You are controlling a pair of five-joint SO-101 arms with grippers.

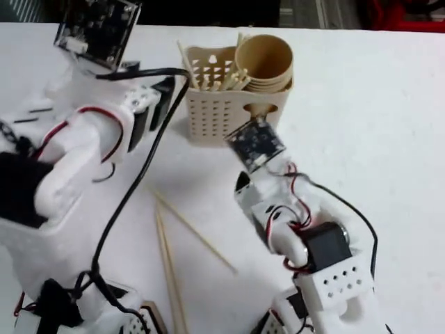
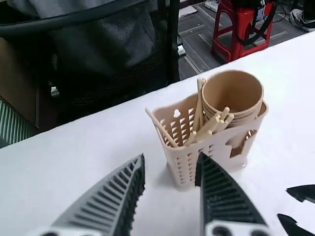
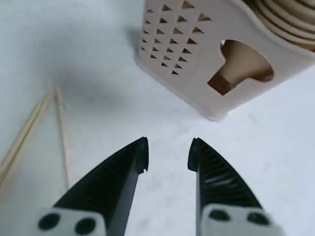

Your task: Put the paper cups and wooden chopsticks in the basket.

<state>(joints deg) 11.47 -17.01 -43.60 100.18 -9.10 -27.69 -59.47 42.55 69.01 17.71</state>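
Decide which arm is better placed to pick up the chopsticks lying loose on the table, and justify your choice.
Probably the right. The right gripper is open, low over the table, with the loose chopsticks lying just beside it. The left gripper, also open, faces the basket instead.

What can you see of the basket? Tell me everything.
The basket is a cream, plastic-looking rectangular tub, upright on the white table. Its walls are pierced with rows of small triangular holes, and one side has a keyhole-shaped cutout. Inside sit stacked paper cups and several chopsticks leaning against the rim.
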